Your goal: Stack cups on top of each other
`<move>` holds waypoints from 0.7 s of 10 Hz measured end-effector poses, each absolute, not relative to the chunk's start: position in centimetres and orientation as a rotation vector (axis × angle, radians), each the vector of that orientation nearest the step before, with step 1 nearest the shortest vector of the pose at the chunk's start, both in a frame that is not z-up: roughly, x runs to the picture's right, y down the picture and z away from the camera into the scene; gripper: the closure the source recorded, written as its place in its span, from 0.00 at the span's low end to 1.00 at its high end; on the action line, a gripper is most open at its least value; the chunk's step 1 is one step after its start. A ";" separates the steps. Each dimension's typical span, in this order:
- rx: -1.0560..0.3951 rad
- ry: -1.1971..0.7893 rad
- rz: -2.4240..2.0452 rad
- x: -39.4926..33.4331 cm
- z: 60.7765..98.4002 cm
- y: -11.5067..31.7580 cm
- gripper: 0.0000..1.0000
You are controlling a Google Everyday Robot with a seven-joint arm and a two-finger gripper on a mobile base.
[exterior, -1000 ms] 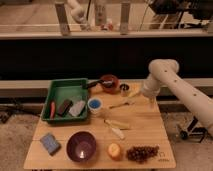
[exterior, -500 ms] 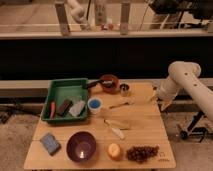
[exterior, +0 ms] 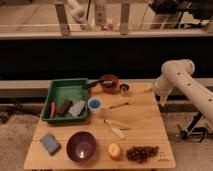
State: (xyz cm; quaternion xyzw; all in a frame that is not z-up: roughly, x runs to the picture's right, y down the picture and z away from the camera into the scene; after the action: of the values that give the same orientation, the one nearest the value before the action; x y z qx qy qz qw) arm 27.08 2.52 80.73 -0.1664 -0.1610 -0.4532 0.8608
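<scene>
Approach: claw at far right of wooden tabletop, state untellable; next, likely grasping dark shiny cup for pale blue-lined cup.

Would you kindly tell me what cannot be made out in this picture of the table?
Camera view:
- The pincer, below the end of the pale arm by the table's right rear corner: finger detail blurred.
- The dark cup beside the brown bowl: too small to see inside.
- Items in the green tray: blurred, unidentifiable.
- That arm's base: cut off by the right edge.
</scene>
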 end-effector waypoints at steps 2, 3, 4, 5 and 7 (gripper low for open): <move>-0.267 -0.346 -0.898 24.8 82.8 0.2 0.20; -0.240 -0.364 -0.887 23.3 83.7 -0.3 0.20; -0.224 -0.379 -0.868 21.9 84.7 -0.2 0.20; -0.230 -0.388 -0.855 21.2 85.8 0.4 0.20; -0.252 -0.399 -0.846 20.5 88.1 1.6 0.20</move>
State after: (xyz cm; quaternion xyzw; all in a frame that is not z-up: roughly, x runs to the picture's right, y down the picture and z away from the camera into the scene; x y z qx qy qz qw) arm 20.52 1.63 88.06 -0.1214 -0.1919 -0.4064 0.8850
